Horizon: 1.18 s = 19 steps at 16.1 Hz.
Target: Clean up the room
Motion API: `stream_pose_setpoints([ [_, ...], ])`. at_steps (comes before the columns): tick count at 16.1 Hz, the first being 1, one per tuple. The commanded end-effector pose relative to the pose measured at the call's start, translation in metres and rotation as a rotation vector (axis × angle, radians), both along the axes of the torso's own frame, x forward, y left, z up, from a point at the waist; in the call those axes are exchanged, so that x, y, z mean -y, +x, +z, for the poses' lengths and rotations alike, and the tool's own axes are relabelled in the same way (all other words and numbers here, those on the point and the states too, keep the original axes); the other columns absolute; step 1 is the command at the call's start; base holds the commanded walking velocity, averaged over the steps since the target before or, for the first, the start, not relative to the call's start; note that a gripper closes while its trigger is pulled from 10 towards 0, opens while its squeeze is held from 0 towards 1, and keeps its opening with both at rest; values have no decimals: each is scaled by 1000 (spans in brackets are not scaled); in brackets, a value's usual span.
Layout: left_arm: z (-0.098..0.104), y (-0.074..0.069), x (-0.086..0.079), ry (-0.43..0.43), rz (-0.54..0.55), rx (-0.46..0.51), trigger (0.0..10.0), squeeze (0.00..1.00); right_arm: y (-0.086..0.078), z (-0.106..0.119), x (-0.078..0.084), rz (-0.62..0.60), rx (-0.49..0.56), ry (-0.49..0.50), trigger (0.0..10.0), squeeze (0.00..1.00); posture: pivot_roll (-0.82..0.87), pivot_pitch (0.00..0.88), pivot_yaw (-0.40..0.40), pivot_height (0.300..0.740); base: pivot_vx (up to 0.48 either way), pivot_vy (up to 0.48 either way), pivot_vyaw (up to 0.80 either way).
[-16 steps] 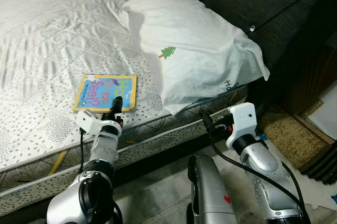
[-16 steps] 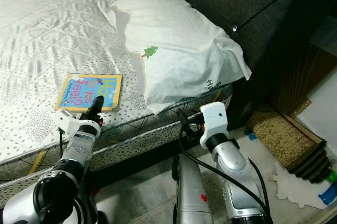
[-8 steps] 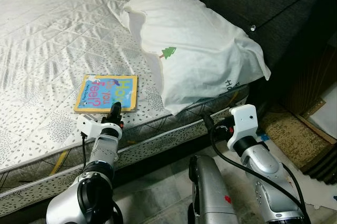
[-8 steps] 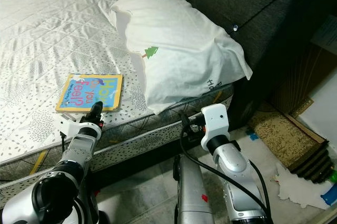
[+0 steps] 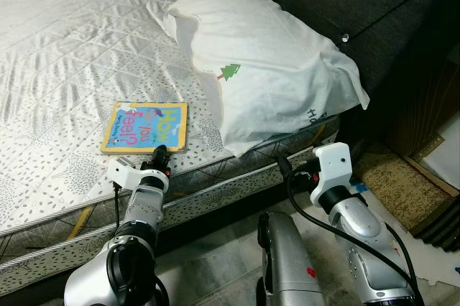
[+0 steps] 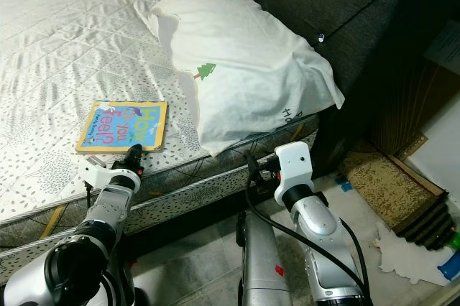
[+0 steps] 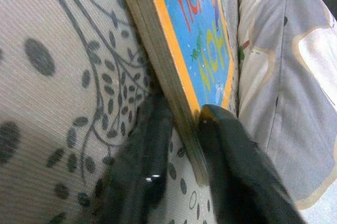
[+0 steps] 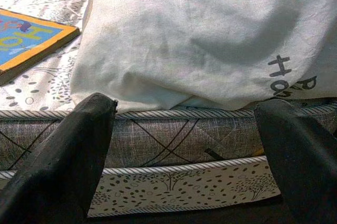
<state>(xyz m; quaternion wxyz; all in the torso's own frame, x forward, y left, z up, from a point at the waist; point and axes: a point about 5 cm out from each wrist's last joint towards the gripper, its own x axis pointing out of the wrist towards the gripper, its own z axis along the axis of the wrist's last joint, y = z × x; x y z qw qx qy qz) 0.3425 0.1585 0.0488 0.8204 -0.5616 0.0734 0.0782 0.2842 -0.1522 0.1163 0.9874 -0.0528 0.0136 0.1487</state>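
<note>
A thin children's book (image 5: 146, 127) with a blue cover and orange border lies flat on the patterned mattress (image 5: 65, 47), near its front edge. My left gripper (image 5: 159, 152) reaches up from below the bed edge to the book's near side. In the left wrist view its two black fingers (image 7: 145, 171) sit one on each side of the book's edge (image 7: 174, 77), closed down to the book's thickness. My right gripper (image 8: 187, 103) hangs wide open beside the bed frame, facing the mattress side below the pillow.
A large white pillow (image 5: 266, 62) leans on the dark tufted headboard (image 5: 374, 11) and overhangs the mattress corner right of the book. On the floor to the right lie a brown mat (image 5: 392, 173), crumpled white paper (image 6: 399, 245) and a small blue object (image 6: 451, 261).
My left gripper has moved only slightly at the book's near edge. The book has stayed in place. The right arm has barely moved.
</note>
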Motion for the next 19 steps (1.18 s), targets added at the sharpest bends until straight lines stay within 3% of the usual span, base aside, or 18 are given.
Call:
stream_pose_setpoints([
  [1, -17, -11, 9, -31, -33, -84, 0, 0, -1, 1, 3, -8, 4, -4, 10000, 0, -345, 109, -20, 486, 0, 0, 0],
  [2, -17, -11, 9, -31, -33, -84, 0, 0, -1, 1, 3, -8, 4, -4, 10000, 0, -345, 109, -20, 486, 0, 0, 0],
  [4, -13, -9, 14, -114, -61, -41, 0, 0, -12, 6, -3, 129, -21, 32, 10000, 0, -370, 121, -24, 486, 0, 0, 0],
  [8, -11, -7, 25, -89, -120, -30, 0, 0, -11, 6, -1, 121, -15, 27, 10000, 0, -371, 123, -26, 486, 0, 0, 0],
  [15, 4, 2, 57, -127, -198, 23, 0, 0, -11, 2, 4, 130, -27, 25, 10000, 0, -366, 123, -22, 486, 0, 0, 0],
  [19, 9, 5, 67, -131, -219, 30, 0, 0, -13, 0, 5, 122, -29, 24, 10000, 0, -371, 121, -9, 486, 0, 0, 0],
])
